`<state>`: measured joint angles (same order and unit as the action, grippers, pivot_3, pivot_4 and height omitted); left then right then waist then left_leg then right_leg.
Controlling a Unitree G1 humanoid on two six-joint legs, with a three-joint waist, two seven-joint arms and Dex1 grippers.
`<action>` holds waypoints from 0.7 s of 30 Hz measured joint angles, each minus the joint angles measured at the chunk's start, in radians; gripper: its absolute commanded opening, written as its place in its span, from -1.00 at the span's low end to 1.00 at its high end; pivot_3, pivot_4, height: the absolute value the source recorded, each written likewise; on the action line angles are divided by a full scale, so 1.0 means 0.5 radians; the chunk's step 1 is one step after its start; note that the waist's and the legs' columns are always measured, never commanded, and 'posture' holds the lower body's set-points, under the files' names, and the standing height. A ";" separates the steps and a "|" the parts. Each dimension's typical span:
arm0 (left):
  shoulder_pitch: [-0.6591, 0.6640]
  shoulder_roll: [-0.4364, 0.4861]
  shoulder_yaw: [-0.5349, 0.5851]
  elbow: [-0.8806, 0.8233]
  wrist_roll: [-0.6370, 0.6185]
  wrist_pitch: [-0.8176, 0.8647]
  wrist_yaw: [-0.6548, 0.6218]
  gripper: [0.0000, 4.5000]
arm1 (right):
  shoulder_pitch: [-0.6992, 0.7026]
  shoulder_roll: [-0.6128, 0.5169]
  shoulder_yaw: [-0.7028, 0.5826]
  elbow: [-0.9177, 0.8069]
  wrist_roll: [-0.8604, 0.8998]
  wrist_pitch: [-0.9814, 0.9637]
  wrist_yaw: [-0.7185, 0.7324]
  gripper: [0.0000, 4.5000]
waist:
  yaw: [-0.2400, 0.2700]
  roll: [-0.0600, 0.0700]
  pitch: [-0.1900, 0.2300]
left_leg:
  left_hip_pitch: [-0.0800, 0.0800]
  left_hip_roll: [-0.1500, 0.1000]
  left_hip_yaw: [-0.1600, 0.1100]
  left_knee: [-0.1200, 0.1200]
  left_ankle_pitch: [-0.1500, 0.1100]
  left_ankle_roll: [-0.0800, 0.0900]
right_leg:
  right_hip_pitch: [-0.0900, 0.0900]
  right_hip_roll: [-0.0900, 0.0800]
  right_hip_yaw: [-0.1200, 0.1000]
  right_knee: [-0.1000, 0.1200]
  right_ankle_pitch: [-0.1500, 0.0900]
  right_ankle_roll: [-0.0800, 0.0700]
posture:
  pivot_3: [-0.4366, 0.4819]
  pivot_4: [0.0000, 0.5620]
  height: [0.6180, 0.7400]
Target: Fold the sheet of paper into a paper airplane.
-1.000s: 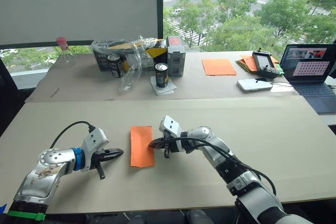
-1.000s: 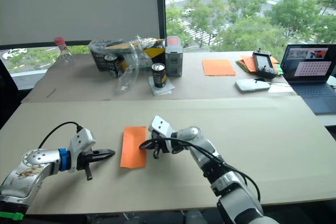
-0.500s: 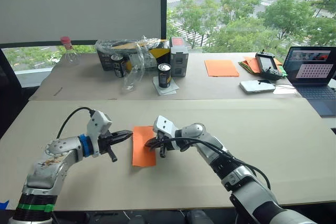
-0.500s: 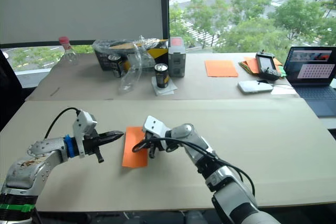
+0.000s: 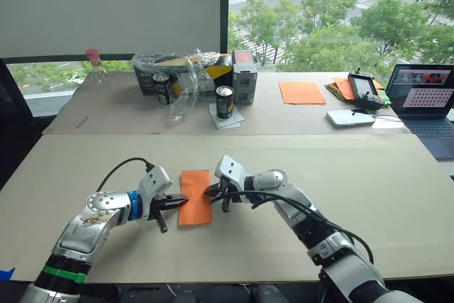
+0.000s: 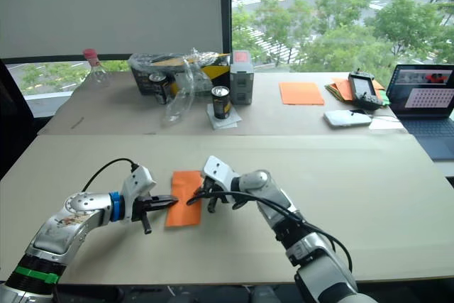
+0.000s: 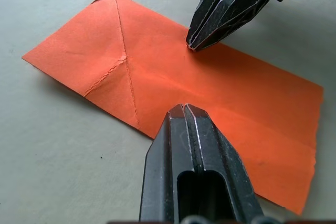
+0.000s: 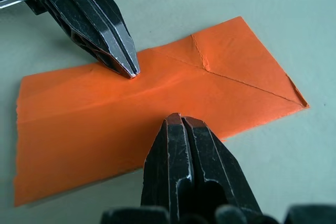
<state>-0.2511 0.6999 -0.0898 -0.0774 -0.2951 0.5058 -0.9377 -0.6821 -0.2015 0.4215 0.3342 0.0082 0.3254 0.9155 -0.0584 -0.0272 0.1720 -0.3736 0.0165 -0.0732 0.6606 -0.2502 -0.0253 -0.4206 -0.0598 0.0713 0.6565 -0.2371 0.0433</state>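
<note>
**Both closed grippers pressed on opposite edges of the folded orange sheet**

The sheet of paper (image 5: 196, 197) is seen lying flat on the near table (image 5: 397, 189), between the two arms, its long axis running near to far. It has been folded into a narrow strip; in the wrist views a centre crease along its length and a triangular flap at one end are visible, so a judgement of an early stage of the airplane is made, with the wing folds not yet done.

The left gripper (image 5: 181, 202) is placed at the sheet's left long edge, with its fingers pressed together and nothing gripped; its tip is seen resting on the paper. The right gripper (image 5: 211, 191) is placed at the opposite long edge, likewise closed on nothing, its tip touching the paper a little farther along than the left one. The two tips are thus set facing each other across the short width of the strip, both arms about equally near. Any coming fold is judged to turn on this: the crease runs along the long axis between the two tips, so one tip could pin while the other lifts an edge. Thin paper is likely to slide if it is pinned only lightly.

On the far table (image 5: 106, 115), well apart from the work, a dark tray (image 5: 145, 79) holding crumpled clear plastic (image 5: 181, 79) is seen, with two cans (image 5: 224, 101) beside it. What else lies in the tray cannot be told.
</note>
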 measured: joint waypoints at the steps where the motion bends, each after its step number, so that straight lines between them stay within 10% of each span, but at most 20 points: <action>1: -0.009 -0.007 -0.006 0.010 0.004 -0.006 0.000 -1.00 | -0.001 -0.008 0.008 0.000 -0.015 -0.022 -0.002 -0.99 | 0.001 0.000 0.000 | 0.000 0.000 0.000 0.000 0.000 0.000 | 0.000 0.000 0.000 0.000 0.000 0.000 | -0.05 -0.47 0.84; 21: 0.051 0.010 0.017 -0.029 0.038 -0.012 0.024 -1.00 | -0.590 0.271 -0.207 1.318 -0.131 -0.707 -0.419 -0.99 | -0.023 0.002 -0.005 | 0.008 0.001 -0.001 -0.002 0.000 0.000 | 0.005 0.001 0.000 0.002 -0.001 -0.002 | -0.05 -0.47 0.84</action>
<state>-0.2254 0.7050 -0.0811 -0.0917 -0.2762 0.5000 -0.9256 -0.9770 -0.0662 0.3181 0.9934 -0.0572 -0.0283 0.7062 -0.0699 -0.0262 0.1692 -0.3694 0.0170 -0.0738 0.6598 -0.2501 -0.0252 -0.4179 -0.0593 0.0713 0.6577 -0.2374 0.0425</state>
